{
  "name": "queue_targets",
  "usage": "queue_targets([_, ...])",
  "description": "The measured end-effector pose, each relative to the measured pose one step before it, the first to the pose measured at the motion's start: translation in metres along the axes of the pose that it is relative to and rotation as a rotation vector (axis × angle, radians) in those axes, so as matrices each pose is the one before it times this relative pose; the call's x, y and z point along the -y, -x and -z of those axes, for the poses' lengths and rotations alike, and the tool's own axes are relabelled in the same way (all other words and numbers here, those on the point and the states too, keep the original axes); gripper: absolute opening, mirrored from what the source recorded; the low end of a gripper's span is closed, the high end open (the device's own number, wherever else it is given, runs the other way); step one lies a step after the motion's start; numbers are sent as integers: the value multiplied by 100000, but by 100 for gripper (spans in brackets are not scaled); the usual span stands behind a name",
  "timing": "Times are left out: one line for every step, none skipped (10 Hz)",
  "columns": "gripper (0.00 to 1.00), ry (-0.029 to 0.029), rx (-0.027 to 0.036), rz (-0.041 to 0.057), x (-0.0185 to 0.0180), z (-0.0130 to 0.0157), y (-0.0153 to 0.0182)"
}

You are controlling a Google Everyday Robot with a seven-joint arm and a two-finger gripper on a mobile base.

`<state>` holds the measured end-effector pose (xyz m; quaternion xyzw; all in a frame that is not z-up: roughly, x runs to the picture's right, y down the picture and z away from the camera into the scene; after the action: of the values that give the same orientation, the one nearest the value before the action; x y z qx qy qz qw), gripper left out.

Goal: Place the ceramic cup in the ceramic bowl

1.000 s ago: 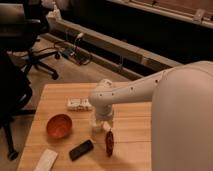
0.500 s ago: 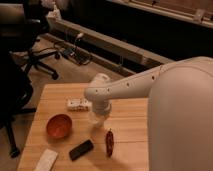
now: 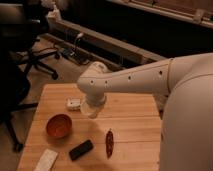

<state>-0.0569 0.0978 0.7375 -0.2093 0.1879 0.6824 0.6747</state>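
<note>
The white ceramic cup [image 3: 89,111] hangs just under my arm's white wrist, above the wooden table [image 3: 130,125]. My gripper [image 3: 92,104] points down, is mostly hidden by the wrist, and is shut on the cup. The red-orange ceramic bowl [image 3: 59,125] sits on the table to the lower left of the cup, about a cup's width away, with nothing in it.
A small white blocky object [image 3: 73,104] lies just left of the cup. A black flat object [image 3: 81,149], a red pepper-like item [image 3: 109,142] and a white flat object [image 3: 46,160] lie near the front edge. Black office chairs [image 3: 25,55] stand to the left of the table.
The gripper has carried the cup up and to the left, from near the red item toward the bowl. The other objects have not moved.
</note>
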Motion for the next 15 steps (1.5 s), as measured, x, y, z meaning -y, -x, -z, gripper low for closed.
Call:
queue_targets([0,2367,386,2567,-1407,93,374])
queue_targets([0,2701,262,3231,-1809,66,443])
queue_targets([0,2189,68,4293,-2049,-178,543])
queue_targets([0,1712,-70,3876,-1775,-203,485])
queue_targets([0,1517,-40,4393,-1764,-180,536])
queue_targets([0,1168,-269,4881,-1600,-186,540])
queue_targets([0,1109,-539,4437,-1379,-122,278])
queue_targets([0,861,-1090,3734,-1186,-181,-82])
queue_targets([0,1668,-1120,4784,-1672,-142,-280])
queue_targets([0,1277,-2311,4809,-1269,-192,-901])
queue_targets([0,836,-1734,2778,-690,-142,-733])
queue_targets([0,465,-1535,2292,-447,-150,-678])
queue_targets([3,-1136,-2241,3837,-447,-400,-1029])
queue_targets([11,-2199,-2092,2726,-87,-590,-826])
queue_targets([22,-2107,-1807,1738,89,-841,-605])
